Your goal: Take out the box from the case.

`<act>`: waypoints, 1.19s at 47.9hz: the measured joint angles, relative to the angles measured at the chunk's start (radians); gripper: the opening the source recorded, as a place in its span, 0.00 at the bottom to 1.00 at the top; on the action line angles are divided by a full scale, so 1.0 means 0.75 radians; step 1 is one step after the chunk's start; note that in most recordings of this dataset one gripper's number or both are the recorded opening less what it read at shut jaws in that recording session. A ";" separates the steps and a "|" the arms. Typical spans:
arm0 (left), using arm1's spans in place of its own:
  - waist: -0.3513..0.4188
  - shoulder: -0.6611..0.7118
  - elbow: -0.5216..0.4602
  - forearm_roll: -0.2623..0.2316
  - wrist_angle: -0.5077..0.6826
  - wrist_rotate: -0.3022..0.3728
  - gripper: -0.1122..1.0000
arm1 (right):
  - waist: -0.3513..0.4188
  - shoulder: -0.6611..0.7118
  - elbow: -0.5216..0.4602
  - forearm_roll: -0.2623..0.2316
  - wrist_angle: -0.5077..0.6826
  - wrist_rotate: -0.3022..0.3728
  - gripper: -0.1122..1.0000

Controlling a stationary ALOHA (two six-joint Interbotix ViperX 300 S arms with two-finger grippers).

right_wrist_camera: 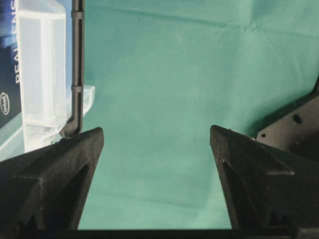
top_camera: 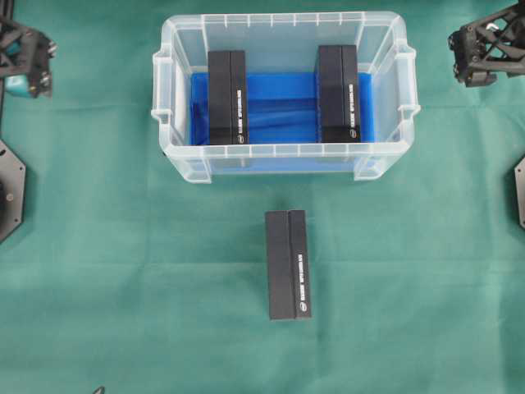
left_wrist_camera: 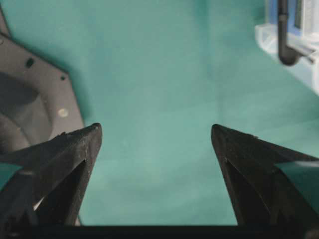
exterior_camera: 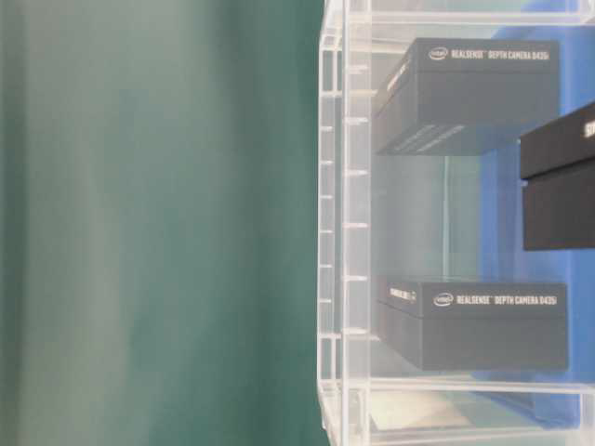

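We see a wide green cloth-covered table (top_camera: 123, 271) filling every view. On it, toward the far side in the overhead view, sits the case (top_camera: 283, 156), a large rectangular translucent clear plastic bin with a rimmed edge, side handles and a bright blue lining across its bottom. Inside the case we count two long black rectangular cardboard boxes with white lettering: the left inner box (top_camera: 227, 97) stands near the left wall and the right inner box (top_camera: 338, 93) near the right wall, well apart from each other with bare blue lining between them. In the table-level view we read "RealSense Depth Camera D435i" on their sides through the clear wall.

A third black cardboard box of the same kind, the outer box (top_camera: 289, 264), lies flat on the cloth just in front of the case, apart from its near wall and roughly centred before it.

The left gripper (left_wrist_camera: 156, 130), black with angular fingers, hangs over bare cloth at the overhead view's upper left edge, well apart from the case; its fingers stand wide and hold nothing. The right gripper (right_wrist_camera: 156, 130), likewise black, hangs at the upper right edge, beside the case's right end but apart from it, fingers also spread wide and empty. A corner of the case shows at the edge of each wrist view.
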 measured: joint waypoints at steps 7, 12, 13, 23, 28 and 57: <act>-0.002 0.098 -0.067 0.000 -0.053 -0.002 0.93 | 0.000 -0.002 -0.002 0.000 0.000 0.000 0.87; -0.014 0.198 -0.137 0.000 -0.086 -0.002 0.93 | 0.000 0.000 0.000 -0.002 -0.002 -0.002 0.87; -0.016 0.219 -0.151 -0.002 -0.088 0.002 0.93 | 0.002 -0.002 0.000 -0.002 0.000 -0.002 0.87; -0.061 0.423 -0.325 -0.006 -0.094 -0.016 0.93 | 0.000 0.000 0.000 -0.002 0.000 -0.008 0.87; -0.088 0.517 -0.415 -0.006 -0.094 -0.045 0.93 | 0.002 0.000 0.000 -0.004 0.000 -0.008 0.87; -0.170 0.877 -0.800 -0.002 -0.094 -0.115 0.93 | 0.000 -0.002 0.000 -0.012 -0.020 -0.025 0.87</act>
